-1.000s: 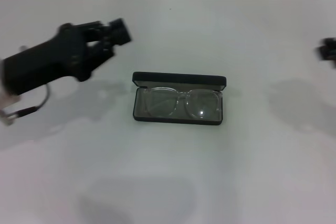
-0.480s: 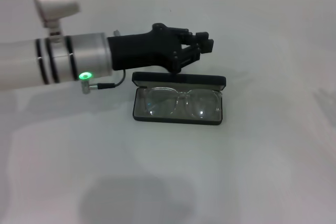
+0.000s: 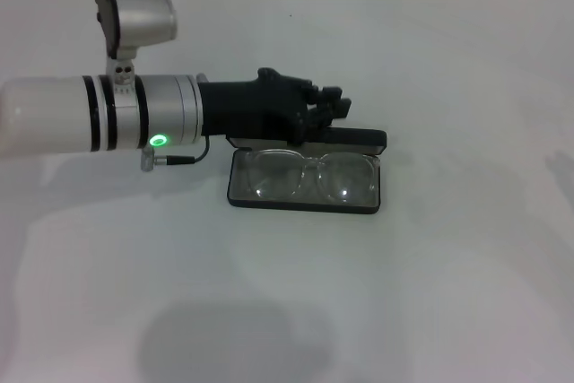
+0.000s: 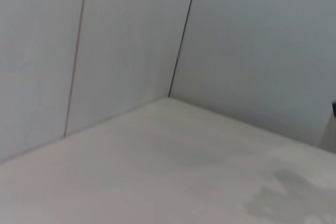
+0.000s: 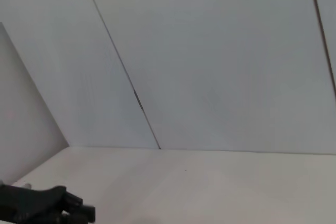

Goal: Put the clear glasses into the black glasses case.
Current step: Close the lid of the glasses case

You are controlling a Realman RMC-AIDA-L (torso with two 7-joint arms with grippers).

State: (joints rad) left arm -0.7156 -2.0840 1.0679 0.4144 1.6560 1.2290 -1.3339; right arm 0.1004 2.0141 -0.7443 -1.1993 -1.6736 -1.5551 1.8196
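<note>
Glasses first: the clear glasses point(image 3: 309, 177) are already lying inside the black glasses case point(image 3: 305, 205), lenses up, frame spanning nearly the whole tray. The case sits open on the white table point(image 3: 430, 293), with its lid point(image 3: 363, 138) stood up along the far edge.

The left gripper point(image 3: 334, 108) is reached in from the robot's left and is still moving, right at that raised lid, over its left half and apparently touching or just above the top edge. Whether its fingers are spread or pinched can't be told from the head view, since they're bunched against the dark lid. Nothing useful is given by the left wrist view, just wall and table. The right gripper isn't seen in the head view at all, and its own wrist view only catches the left gripper point(image 5: 79, 212) low in the corner.

So the placing looks done, and closing the lid is probably what's being set up.

What could go wrong:
- If the lid is pushed down while a temple arm or frame corner sits proud of the tray, the plastic could be pinched or the lid could bounce back open.
- The case is light and nothing is holding it down, so a sideways push could just slide it across the table instead of folding the hinge.
- Pressing off-centre could twist the case around.
</note>
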